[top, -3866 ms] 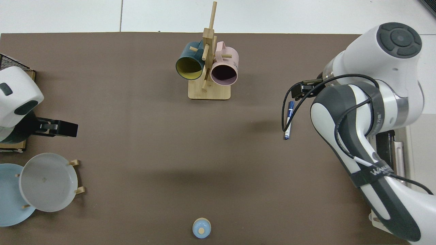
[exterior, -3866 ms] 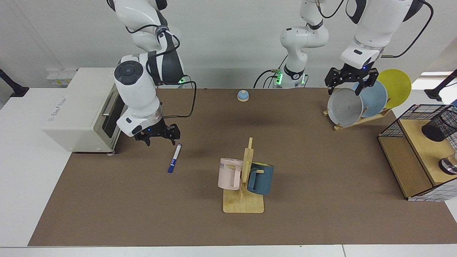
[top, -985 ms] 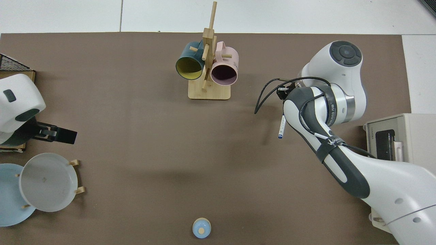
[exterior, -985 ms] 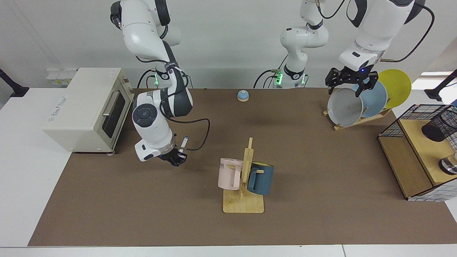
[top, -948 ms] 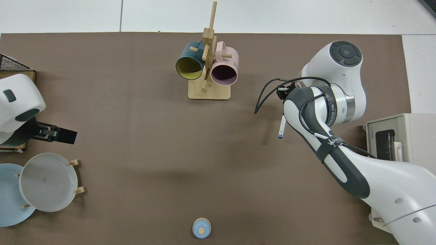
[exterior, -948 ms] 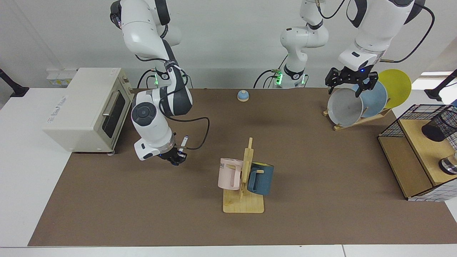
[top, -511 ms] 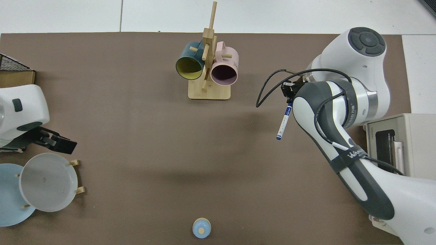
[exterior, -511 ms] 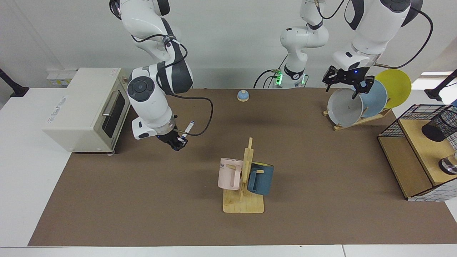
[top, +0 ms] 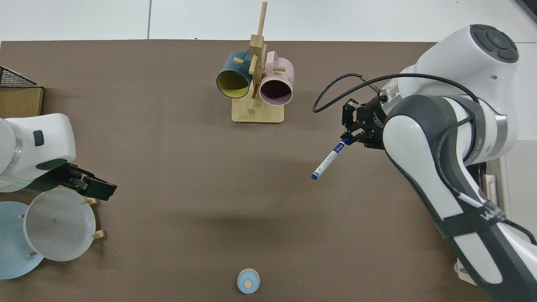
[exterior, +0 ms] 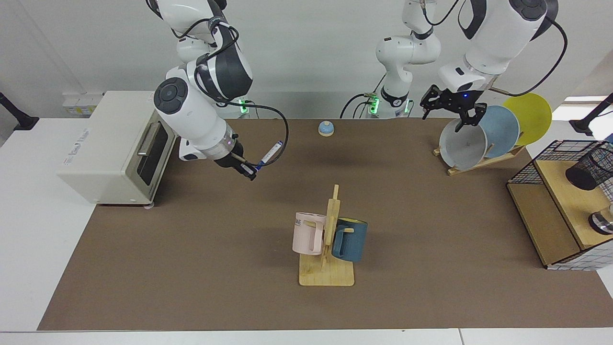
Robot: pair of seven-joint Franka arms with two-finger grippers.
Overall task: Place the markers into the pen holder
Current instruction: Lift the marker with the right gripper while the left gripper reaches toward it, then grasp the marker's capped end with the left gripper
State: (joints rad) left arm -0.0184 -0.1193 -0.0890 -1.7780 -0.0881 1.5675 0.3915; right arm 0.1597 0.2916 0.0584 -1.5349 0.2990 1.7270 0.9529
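Surface, facing view: brown mat covering a white table, pale wall behind.
Right gripper, facing view: right gripper hangs above the mat near the cream toaster oven, its fingers closed on the blue cap end of the slim white-barrelled marker with blue ends.
Marker, facing view: lifted clear of the mat, tilted, its free end pointing up and toward the middle of the table.
Left gripper, facing view: left gripper hovers over the grey plate in the wooden plate rack; its fingers stand apart and hold nothing.
Pen holder, facing view: black wire-mesh cylindrical pen holder sits tilted on the wooden shelf inside the black wire basket frame at the view's right edge, well apart from the marker.
Middle, facing view: pink mug and dark blue mug hang on a wooden mug tree.
Right gripper, top view: right gripper pinches the marker at its capped end; the barrel slants out over bare mat.
Left gripper, top view: left gripper sits at the rim of the grey plate, empty.
Near edge, top view: small blue bell lies alone.
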